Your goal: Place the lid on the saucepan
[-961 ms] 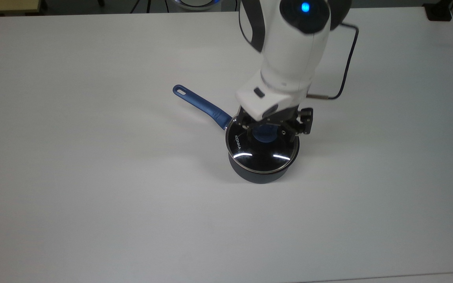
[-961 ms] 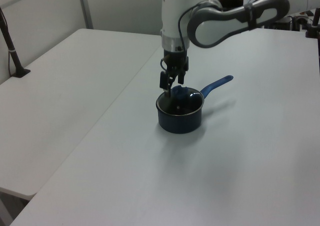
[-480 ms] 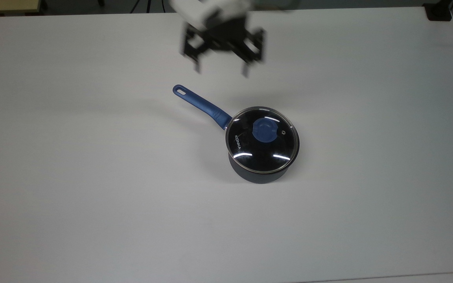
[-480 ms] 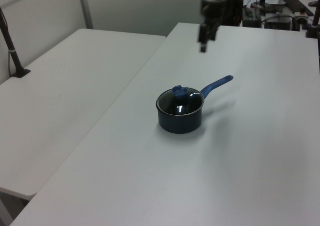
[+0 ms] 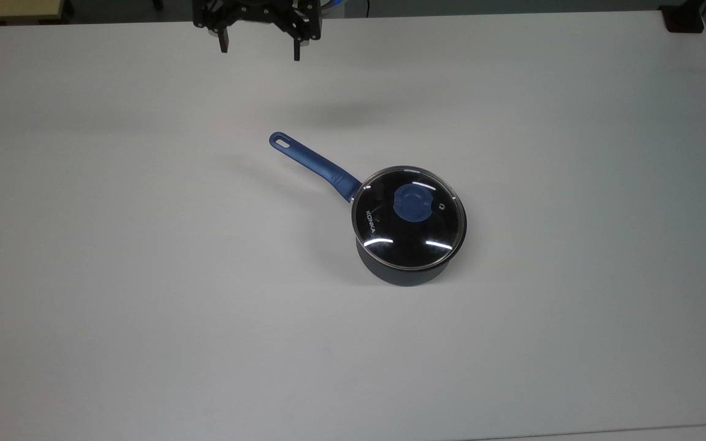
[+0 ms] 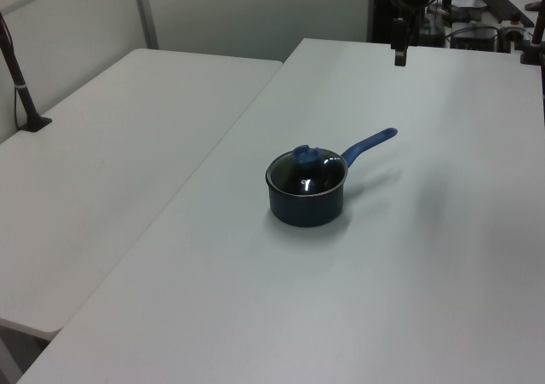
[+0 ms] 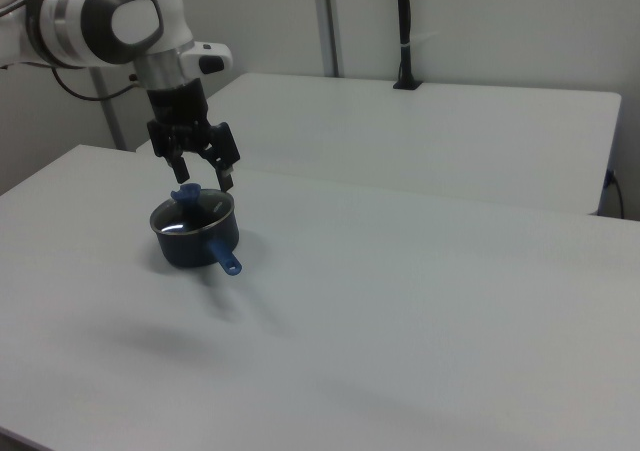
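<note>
The lid [image 5: 409, 217] sits flat on the saucepan [image 5: 399, 274], its steel rim matching the pot's rim all round and its blue knob [image 5: 413, 203] central. In the top view the pot stands a little to 4 o'clock of the tabletop's [image 5: 144, 275] middle, with its long handle [image 5: 313, 164] pointing to 10 o'clock. The hand [image 5: 259, 49] hangs up at 11 o'clock, well apart from the pot, with its fingers spread wide and nothing between them. By the look of it, the placing is done. The remaining risk is slight: a low sweep of the arm across the tabletop could catch the projecting handle, turn the pot and shake the glass lid off its seat.
</note>
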